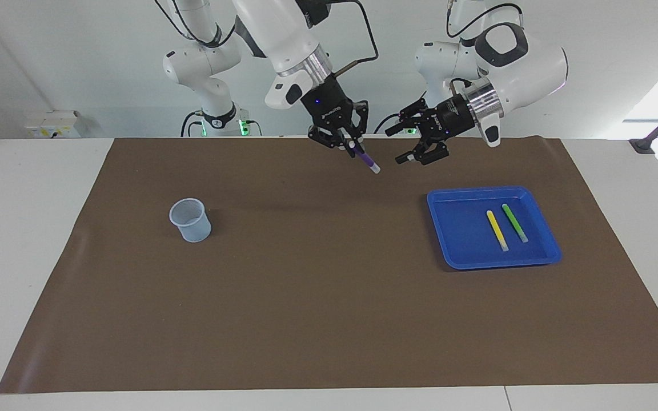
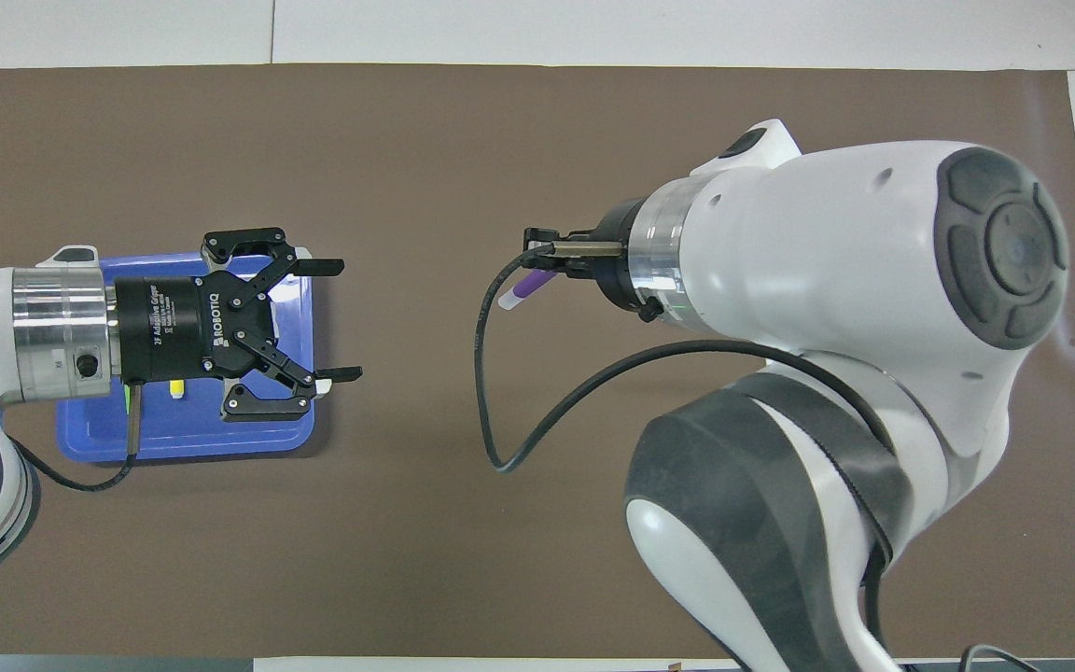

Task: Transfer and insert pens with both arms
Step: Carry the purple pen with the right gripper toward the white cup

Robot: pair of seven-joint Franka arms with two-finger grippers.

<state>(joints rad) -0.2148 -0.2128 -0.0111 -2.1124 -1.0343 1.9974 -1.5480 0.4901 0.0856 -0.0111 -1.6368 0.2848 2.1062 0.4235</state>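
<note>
My right gripper (image 1: 352, 144) (image 2: 549, 259) hangs over the middle of the brown mat, shut on the purple pen (image 1: 368, 161) (image 2: 523, 287). The pen slants down with its pale cap lowest. Beside it in the air my left gripper (image 1: 396, 145) (image 2: 346, 320) is open and holds nothing, its fingers pointing toward the pen with a gap between them. From overhead it covers the edge of the blue tray (image 1: 460, 228) (image 2: 220, 439). The yellow pen (image 1: 497, 230) (image 2: 178, 387) and the green pen (image 1: 514, 222) (image 2: 127, 401) lie side by side in the tray, mostly hidden under the left wrist in the overhead view.
A pale translucent cup (image 1: 191, 220) stands upright on the mat toward the right arm's end of the table, hidden under the right arm from overhead. A black cable (image 2: 486, 392) loops from the right wrist. The white bases of my two arms stand at the robots' edge.
</note>
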